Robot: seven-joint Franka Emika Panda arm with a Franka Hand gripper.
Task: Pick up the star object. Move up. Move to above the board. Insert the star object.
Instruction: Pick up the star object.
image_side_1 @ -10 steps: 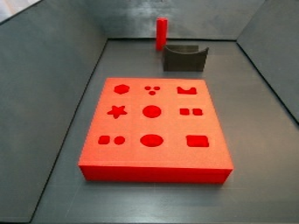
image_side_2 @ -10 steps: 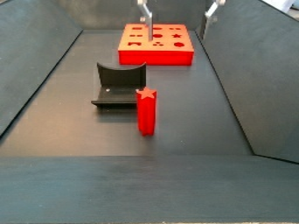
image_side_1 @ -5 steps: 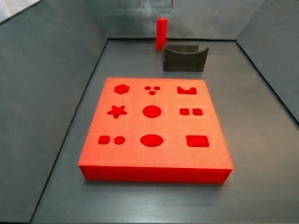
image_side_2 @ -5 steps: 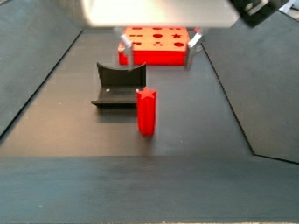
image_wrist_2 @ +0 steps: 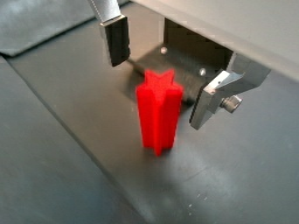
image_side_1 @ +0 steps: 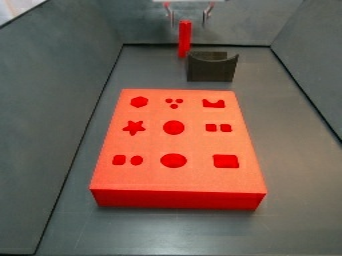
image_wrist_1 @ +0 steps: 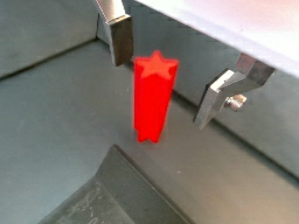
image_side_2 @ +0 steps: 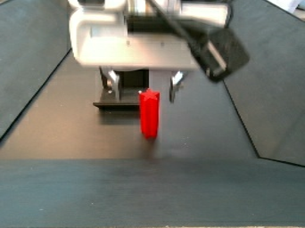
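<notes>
The star object (image_wrist_1: 152, 96) is a tall red peg with a star-shaped top, standing upright on the grey floor; it shows in both wrist views (image_wrist_2: 159, 114) and both side views (image_side_1: 185, 38) (image_side_2: 149, 113). My gripper (image_wrist_1: 170, 74) is open above it, one finger on each side of the peg's top, not touching it; it also shows in a wrist view (image_wrist_2: 163, 74) and the side views (image_side_2: 142, 86) (image_side_1: 187, 9). The board (image_side_1: 174, 146) is a large flat red block with shaped holes, away from the gripper.
The dark fixture (image_side_1: 211, 65) stands right beside the peg, also seen in a wrist view (image_wrist_2: 176, 66) and a side view (image_side_2: 117, 93). Sloping grey walls enclose the floor on all sides.
My gripper has travelled a short way across to the peg and come down around its top. The peg, board and fixture have not moved.
</notes>
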